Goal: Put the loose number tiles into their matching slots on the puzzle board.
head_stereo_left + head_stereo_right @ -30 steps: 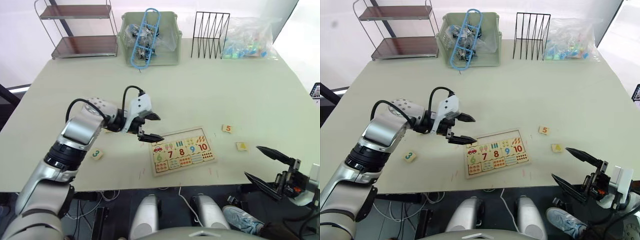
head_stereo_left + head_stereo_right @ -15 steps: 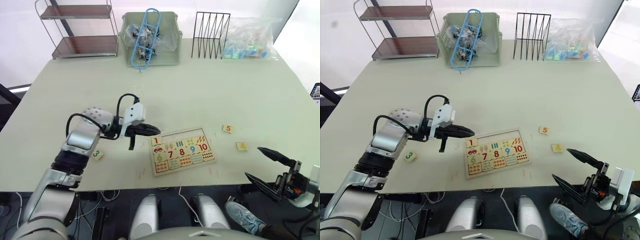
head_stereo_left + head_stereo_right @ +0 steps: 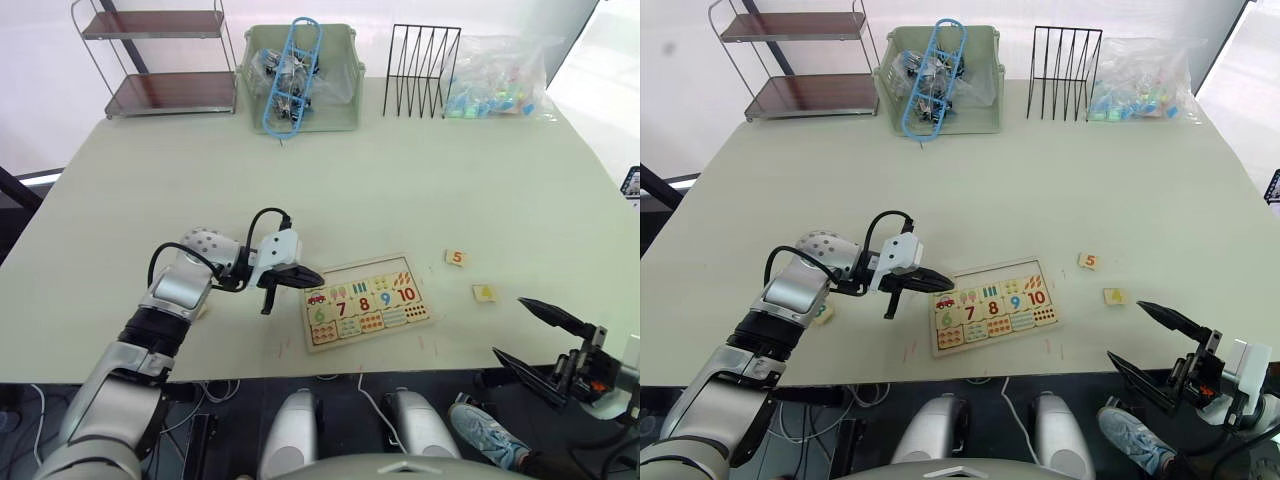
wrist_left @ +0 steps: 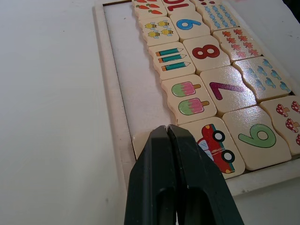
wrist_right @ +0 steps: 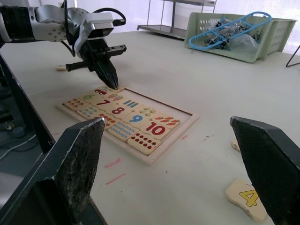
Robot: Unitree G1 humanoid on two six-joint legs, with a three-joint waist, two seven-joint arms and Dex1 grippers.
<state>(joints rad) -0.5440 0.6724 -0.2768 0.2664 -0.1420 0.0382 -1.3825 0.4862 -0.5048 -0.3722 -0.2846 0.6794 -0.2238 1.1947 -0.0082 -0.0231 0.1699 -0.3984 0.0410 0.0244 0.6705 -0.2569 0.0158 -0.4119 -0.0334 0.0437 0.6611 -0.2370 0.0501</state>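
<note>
On the pale surface [image 3: 420, 190], your left gripper [image 4: 168, 129], fingers pressed together, touches the light-wood tile directly beneath its tips, in the flat light-wood puzzle board's [image 3: 365, 300] end slot.

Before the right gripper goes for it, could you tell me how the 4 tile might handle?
The 4 tile looks like thin, flat wood: probably stiff, light and unlikely to roll. Lying flush on the table, it may slide rather than lift when pinched.

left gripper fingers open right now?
No: in the left wrist view the left gripper's two black fingers are pressed together, tips on a tile at the corner of the puzzle board beside the car tile.
</note>
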